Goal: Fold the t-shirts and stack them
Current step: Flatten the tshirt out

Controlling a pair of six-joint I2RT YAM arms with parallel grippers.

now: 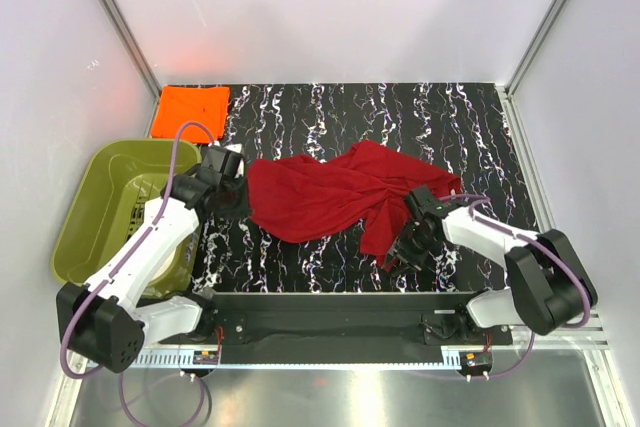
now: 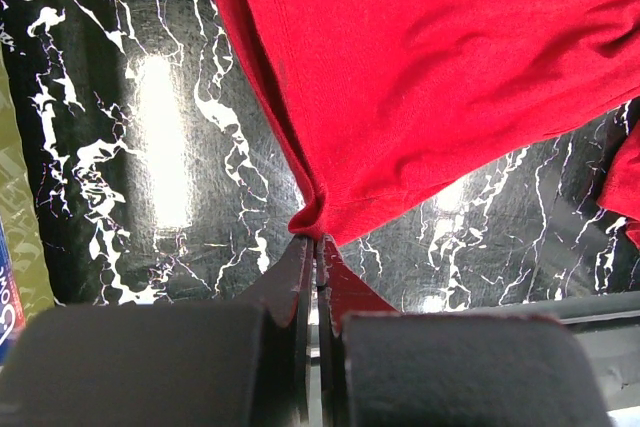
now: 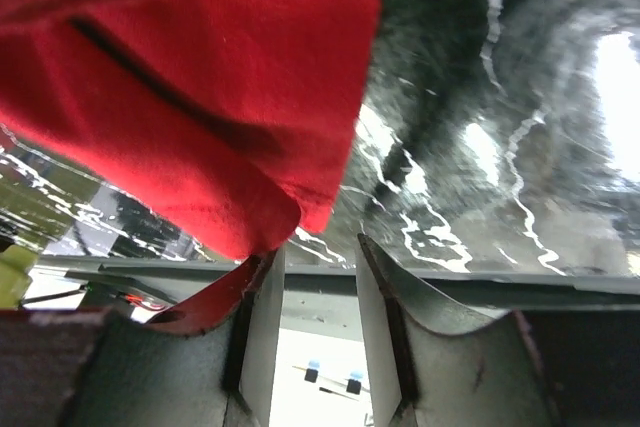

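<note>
The crimson red t-shirt (image 1: 330,192) lies crumpled across the middle of the black marbled table. My left gripper (image 1: 232,185) holds its left edge. In the left wrist view the gripper (image 2: 315,238) is shut on a pinched corner of the red t-shirt (image 2: 430,77), and the cloth spreads away from the tips. My right gripper (image 1: 408,243) sits at the shirt's near right end. In the right wrist view the gripper (image 3: 320,243) is open, nothing lies between its fingers, and a fold of the red t-shirt (image 3: 190,87) hangs just above and beside the left finger. The orange t-shirt (image 1: 193,105) lies folded at the back left corner.
An olive-green tub (image 1: 105,197) stands at the left, beside the left arm. White enclosure walls close in the back and both sides. The arms' black base rail (image 1: 330,309) runs along the near edge.
</note>
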